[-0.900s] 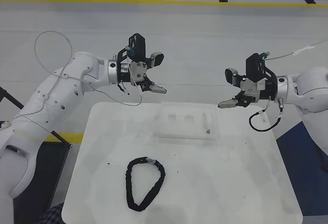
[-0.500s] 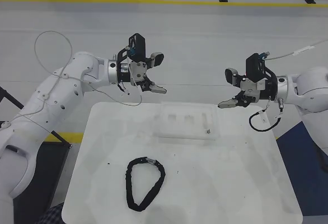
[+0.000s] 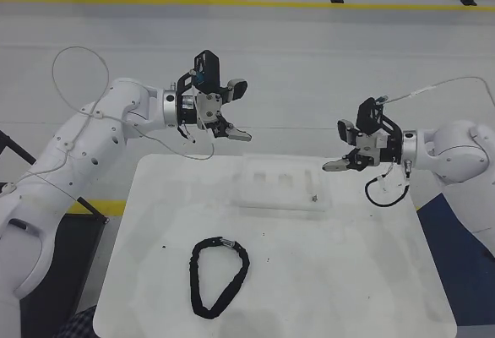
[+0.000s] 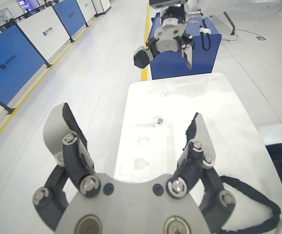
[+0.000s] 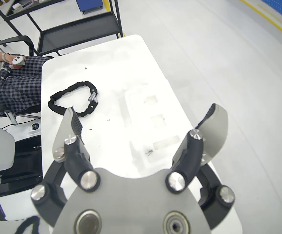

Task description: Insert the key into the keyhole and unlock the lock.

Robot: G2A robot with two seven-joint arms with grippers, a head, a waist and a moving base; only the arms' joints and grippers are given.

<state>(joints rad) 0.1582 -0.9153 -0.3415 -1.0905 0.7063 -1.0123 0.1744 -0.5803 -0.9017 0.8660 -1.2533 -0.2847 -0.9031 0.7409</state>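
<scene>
A black fabric-covered chain lock (image 3: 220, 277) lies looped on the white table (image 3: 340, 270), toward its front left, with its metal lock cylinder (image 5: 92, 97) at the far end of the loop. The small key (image 3: 314, 198) rests on a white foam tray (image 3: 269, 193) at the back of the table. In the wrist views the key (image 4: 159, 121) (image 5: 148, 152) sits next to a slot in the foam. My left gripper (image 3: 241, 110) hangs open above the table's back left edge. Above the back right edge, my right gripper (image 3: 335, 146) is open and holds nothing.
The foam tray (image 5: 141, 113) has several shallow cut-outs. A black shelf cart (image 5: 77, 27) is past the table's left side and a seated person with a controller (image 5: 16, 60) is past the table's front. A blue cabinet (image 4: 180, 66) stands behind the right arm.
My right arm has swung inward and its gripper now sits closer to the tray and key. The left arm, the chain lock and the key have not moved.
</scene>
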